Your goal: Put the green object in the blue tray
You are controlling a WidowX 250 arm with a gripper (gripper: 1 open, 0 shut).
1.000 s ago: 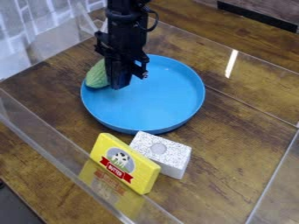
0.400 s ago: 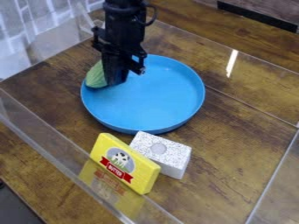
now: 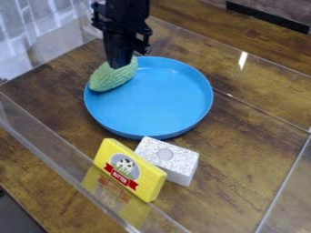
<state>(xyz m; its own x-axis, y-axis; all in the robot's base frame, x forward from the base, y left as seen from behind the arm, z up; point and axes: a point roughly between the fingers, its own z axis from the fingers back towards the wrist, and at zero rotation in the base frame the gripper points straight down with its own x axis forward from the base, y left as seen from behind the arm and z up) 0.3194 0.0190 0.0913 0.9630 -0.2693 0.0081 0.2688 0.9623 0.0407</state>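
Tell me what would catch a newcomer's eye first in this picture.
The big blue tray in the middle of the wooden table stands out first. At its far-left rim, the black hand is above the green object. Nearer the camera lie a yellow box and a white box, side by side.

Up there a small light-green oval lump [image 3: 109,79], bumpy like knitting, rests tilted below the closed black end effector [image 3: 120,64], against the left rim of the big round bright-blue plastic tray [image 3: 165,102], which lies flat on the wooden surface [image 3: 255,123].
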